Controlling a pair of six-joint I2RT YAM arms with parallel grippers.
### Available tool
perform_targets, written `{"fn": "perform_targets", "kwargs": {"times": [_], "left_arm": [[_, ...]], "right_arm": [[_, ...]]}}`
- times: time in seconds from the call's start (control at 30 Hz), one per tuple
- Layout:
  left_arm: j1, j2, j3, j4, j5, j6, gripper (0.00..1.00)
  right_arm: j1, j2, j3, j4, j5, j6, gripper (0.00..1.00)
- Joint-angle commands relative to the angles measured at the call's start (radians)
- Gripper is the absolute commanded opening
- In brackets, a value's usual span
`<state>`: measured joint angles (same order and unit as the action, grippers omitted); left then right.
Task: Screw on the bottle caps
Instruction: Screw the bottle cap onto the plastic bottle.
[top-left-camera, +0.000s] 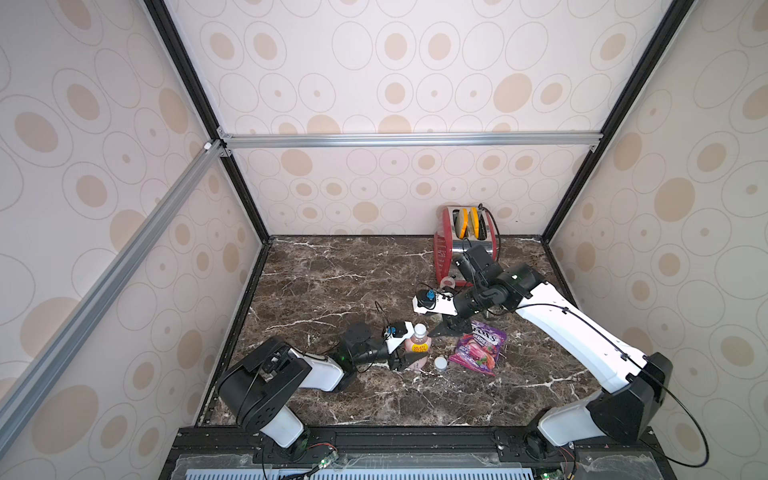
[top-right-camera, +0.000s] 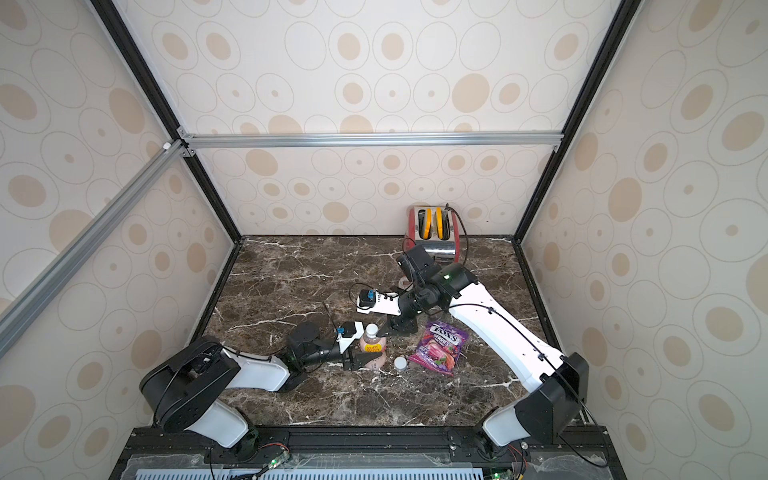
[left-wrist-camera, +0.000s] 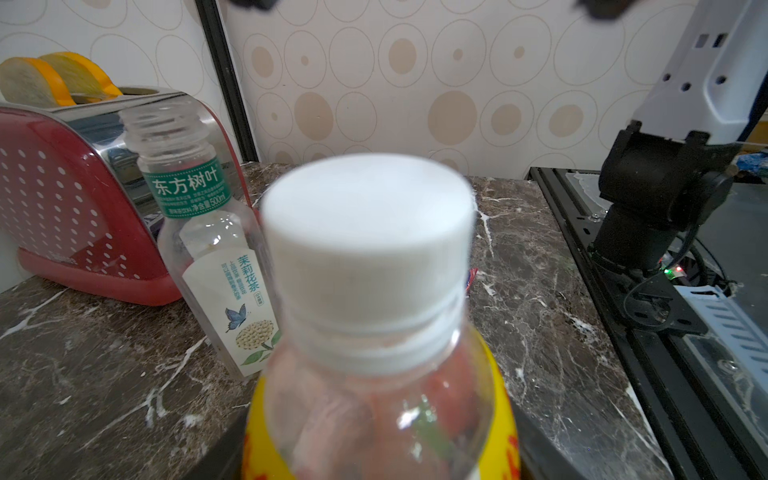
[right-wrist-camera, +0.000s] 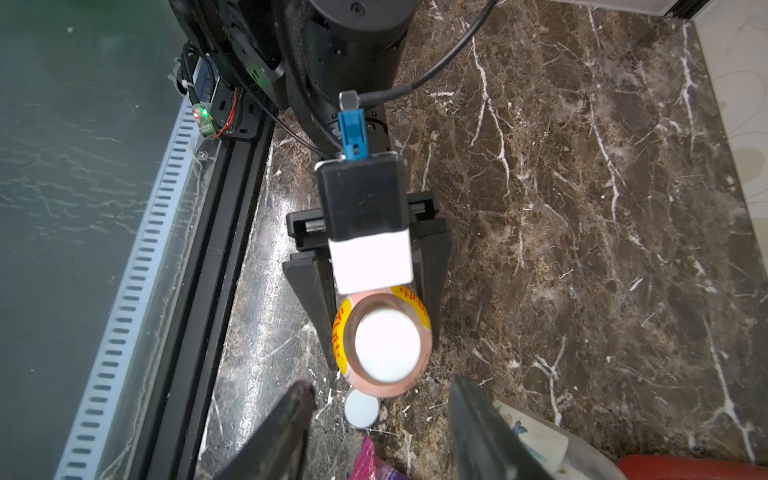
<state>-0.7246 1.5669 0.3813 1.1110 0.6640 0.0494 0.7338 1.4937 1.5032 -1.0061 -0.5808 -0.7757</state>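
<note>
**A:** One of two looks done. A white cap (left-wrist-camera: 368, 232) sits square on the neck of the pink bottle (top-left-camera: 419, 348), down at the collar ring. Whether it is fully tight, I cannot tell.

**B:** Who holds what?

**A:** The left pincer (top-left-camera: 409, 359) is clamped on the pink bottle's body, which stands upright on the surface (top-left-camera: 332, 291). The right pincer (top-left-camera: 448, 329) hovers near the bottle at about two o'clock, jaws apart and empty.

**B:** What's left?

**A:** The clear bottle (left-wrist-camera: 199, 232) stands uncapped with its threads bare. It is at one o'clock from the pink one, before the toaster (top-left-camera: 465, 237). The loose cap (top-left-camera: 440, 363) lies at four o'clock, near the pink bottle.

**B:** Any writing?

**A:** The clear bottle reads "东方树叶", "茉莉花茶" and "500ml". The purple bag (top-left-camera: 478, 349) at three o'clock reads "FOX'S BERRIES". The red print on the pink bottle's yellow label is too blurred to read.
</note>
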Motion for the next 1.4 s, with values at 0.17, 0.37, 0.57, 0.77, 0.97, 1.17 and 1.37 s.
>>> {"fn": "perform_targets", "kwargs": {"times": [0.17,0.37,0.57,0.77,0.97,1.17,1.37], "left_arm": [[-0.004,-0.009,0.019,-0.054,0.023,0.01,0.7],[-0.005,-0.011,0.018,-0.054,0.025,0.01,0.7],[-0.005,-0.009,0.019,-0.052,0.021,0.008,0.69],[-0.005,-0.005,0.016,-0.047,0.006,0.001,0.69],[-0.004,0.001,0.011,-0.03,-0.011,-0.003,0.68],[-0.004,0.002,0.01,-0.03,-0.015,-0.003,0.68],[-0.005,-0.003,0.007,-0.03,-0.012,0.001,0.68]], "right_arm": [[0.018,0.052,0.03,-0.07,-0.01,-0.117,0.48],[0.028,0.081,0.035,-0.043,0.007,-0.087,0.48],[0.039,0.087,0.027,-0.032,-0.001,-0.065,0.49],[0.046,0.031,-0.036,-0.027,0.0,-0.043,0.48],[0.045,-0.056,-0.118,0.011,0.056,0.02,0.48],[0.066,-0.11,-0.166,-0.016,0.033,0.05,0.48],[0.075,-0.106,-0.118,-0.032,0.071,0.042,0.48]]}}
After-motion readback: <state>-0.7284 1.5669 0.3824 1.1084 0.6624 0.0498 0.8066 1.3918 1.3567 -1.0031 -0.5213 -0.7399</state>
